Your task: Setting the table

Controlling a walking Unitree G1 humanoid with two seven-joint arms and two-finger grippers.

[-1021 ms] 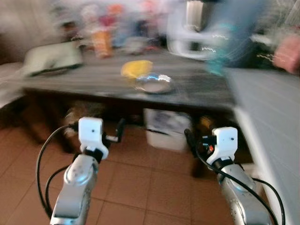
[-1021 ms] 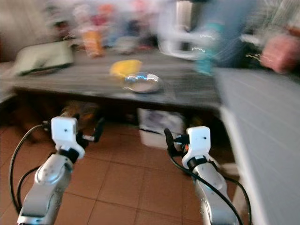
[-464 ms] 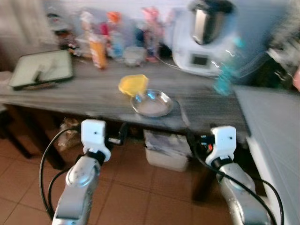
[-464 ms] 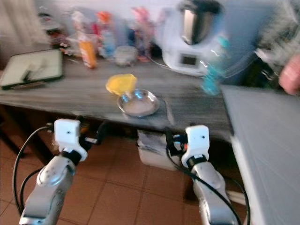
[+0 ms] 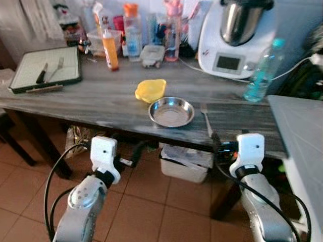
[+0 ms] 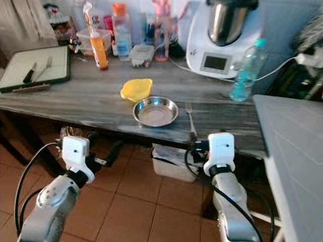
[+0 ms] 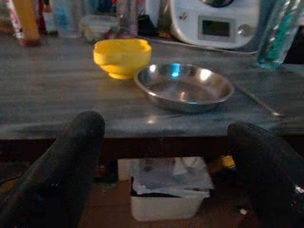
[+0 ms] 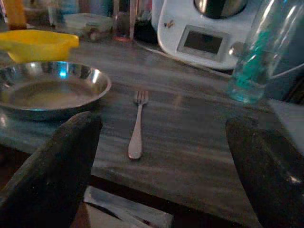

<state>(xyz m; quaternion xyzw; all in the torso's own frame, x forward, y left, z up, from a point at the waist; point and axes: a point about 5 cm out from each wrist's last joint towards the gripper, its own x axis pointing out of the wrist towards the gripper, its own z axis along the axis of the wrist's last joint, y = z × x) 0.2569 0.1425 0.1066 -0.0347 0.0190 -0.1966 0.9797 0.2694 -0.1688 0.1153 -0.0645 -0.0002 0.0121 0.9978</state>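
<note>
Place setting half laid, both arms poised at the table (image 5: pixel 75 101) edge.

Steel plate (image 5: pixel 171 112) sits near the front edge, fork (image 5: pixel 206 119) just beside it at 3 o'clock, yellow bowl (image 5: pixel 150 89) touching its rim at 11. Left gripper (image 7: pixel 161 156) and right gripper (image 8: pixel 161 152) hover low before the edge, fingers spread wide, holding nothing. Judging by the tray (image 5: pixel 22 80) at 10 o'clock, its knife (image 5: pixel 42 73) and spare fork (image 5: pixel 56 67) remain unplaced.

Two silver arms, white wrist blocks, looping black cables, black fingers (image 7: pixel 71 156)
</note>
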